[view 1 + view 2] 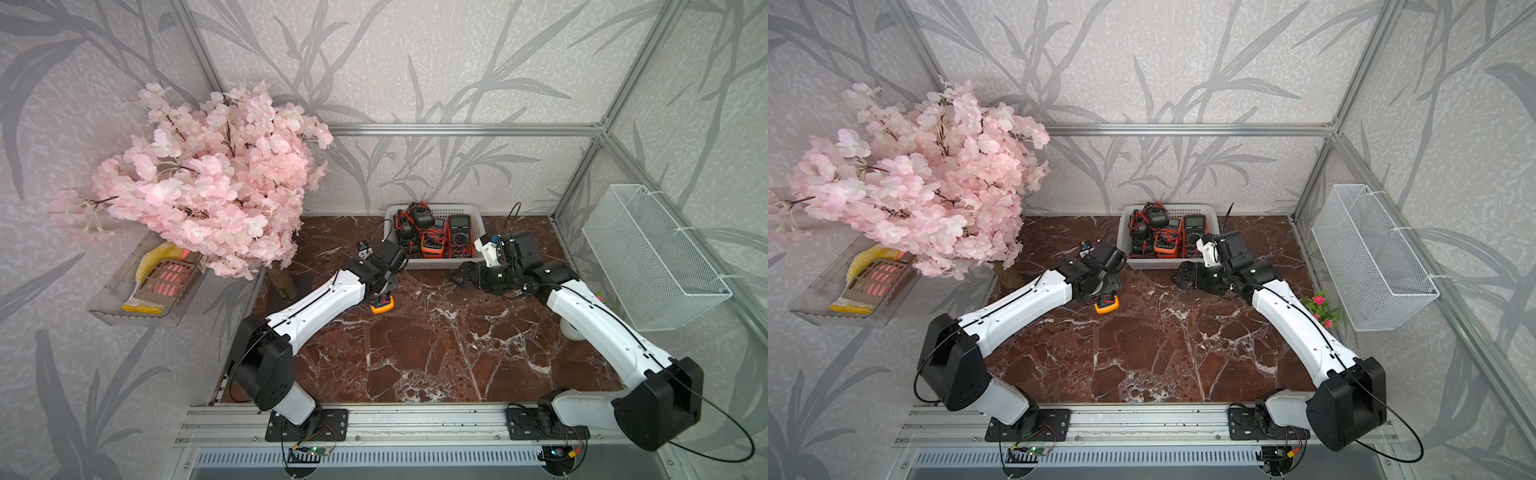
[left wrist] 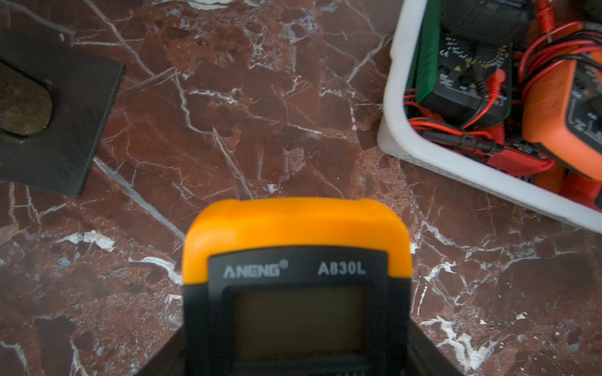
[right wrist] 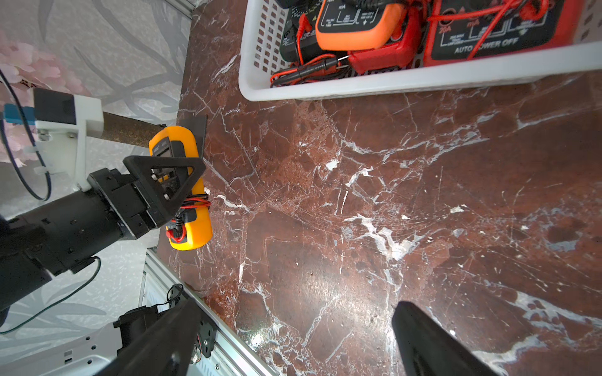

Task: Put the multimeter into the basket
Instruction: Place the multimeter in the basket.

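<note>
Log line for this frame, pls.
left pincer: shut on yellow ANENG multimeter | right pincer: open, empty | multimeter: outside white basket | basket: holds other multimeters

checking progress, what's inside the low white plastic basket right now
The low white perforated plastic basket holds several multimeters, among them an orange-cased multimeter and a large black red-edged multimeter, with tangled red and black test leads. Anything beneath the pile is covered.
</note>
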`<state>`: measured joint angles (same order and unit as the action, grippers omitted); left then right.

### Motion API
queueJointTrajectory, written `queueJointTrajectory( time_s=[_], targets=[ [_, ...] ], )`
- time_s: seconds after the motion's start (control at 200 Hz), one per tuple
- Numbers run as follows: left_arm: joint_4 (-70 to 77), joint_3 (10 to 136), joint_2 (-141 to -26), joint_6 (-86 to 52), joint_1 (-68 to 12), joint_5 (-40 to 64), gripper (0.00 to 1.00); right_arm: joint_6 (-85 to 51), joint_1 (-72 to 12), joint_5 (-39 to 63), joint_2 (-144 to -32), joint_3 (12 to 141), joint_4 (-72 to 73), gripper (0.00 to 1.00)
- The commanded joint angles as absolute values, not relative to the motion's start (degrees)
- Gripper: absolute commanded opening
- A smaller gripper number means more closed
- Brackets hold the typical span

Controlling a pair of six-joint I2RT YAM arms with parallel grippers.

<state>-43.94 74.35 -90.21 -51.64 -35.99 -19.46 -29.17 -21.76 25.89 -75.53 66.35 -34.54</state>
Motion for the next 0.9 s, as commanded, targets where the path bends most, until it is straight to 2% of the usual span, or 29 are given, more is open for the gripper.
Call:
queueJointTrajectory(
  time_s=[0.0, 0.895],
  targets=[
    [-44.75, 78.48, -91.67, -49.34, -36.56, -20.83, 0.55, -29.41, -20.77, 27.05, -74.00, 65.60, -33.76, 0.98],
    [-46.33, 109.03, -110.51, -39.04, -38.21, -18.33, 0.56, -30.78, -14.47, 27.95, -74.07, 66.89, -33.48, 0.98]
  ],
)
